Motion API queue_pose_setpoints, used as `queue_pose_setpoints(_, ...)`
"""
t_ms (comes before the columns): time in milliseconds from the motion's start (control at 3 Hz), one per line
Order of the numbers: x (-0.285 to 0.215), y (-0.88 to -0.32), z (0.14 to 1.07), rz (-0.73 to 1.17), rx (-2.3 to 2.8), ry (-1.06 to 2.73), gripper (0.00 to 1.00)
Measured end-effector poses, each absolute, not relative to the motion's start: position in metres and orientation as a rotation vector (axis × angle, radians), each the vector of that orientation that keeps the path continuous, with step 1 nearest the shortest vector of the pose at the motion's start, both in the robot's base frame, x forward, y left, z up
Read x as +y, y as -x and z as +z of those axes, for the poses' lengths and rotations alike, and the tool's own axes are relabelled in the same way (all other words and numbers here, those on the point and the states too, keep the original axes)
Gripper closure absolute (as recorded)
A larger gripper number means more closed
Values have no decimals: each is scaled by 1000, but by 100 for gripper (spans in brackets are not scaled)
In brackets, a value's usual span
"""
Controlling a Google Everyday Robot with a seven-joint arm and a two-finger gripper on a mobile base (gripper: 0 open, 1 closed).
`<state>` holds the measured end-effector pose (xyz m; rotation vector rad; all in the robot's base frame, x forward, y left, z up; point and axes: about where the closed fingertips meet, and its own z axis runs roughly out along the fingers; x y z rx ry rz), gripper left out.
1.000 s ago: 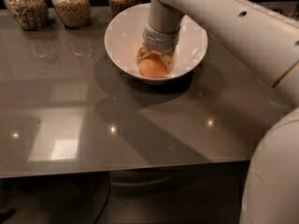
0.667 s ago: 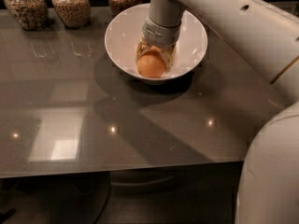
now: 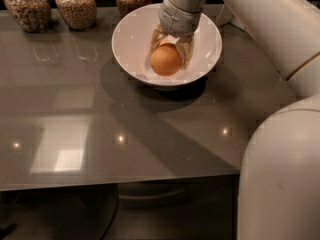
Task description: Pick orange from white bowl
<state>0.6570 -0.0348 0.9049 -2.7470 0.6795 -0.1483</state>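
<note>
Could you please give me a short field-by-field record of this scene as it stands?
gripper: down inside the white bowl, jaws closed on either side of the orange
orange: held between the jaws, within the bowl's rim
white bowl: upright on the grey table, near its far edge
glass jars: three, holding grain, at the far edge, behind and left of the bowl

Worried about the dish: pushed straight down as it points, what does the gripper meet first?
The gripper, inside the white bowl, grips the orange; going on, it probably meets the bowl's floor just beneath, though depth is unclear.
</note>
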Motion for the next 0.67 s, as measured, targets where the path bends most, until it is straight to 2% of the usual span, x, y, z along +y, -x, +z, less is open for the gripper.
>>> queue_pose_setpoints(667,-46,-661,937,-56,803,2547,100)
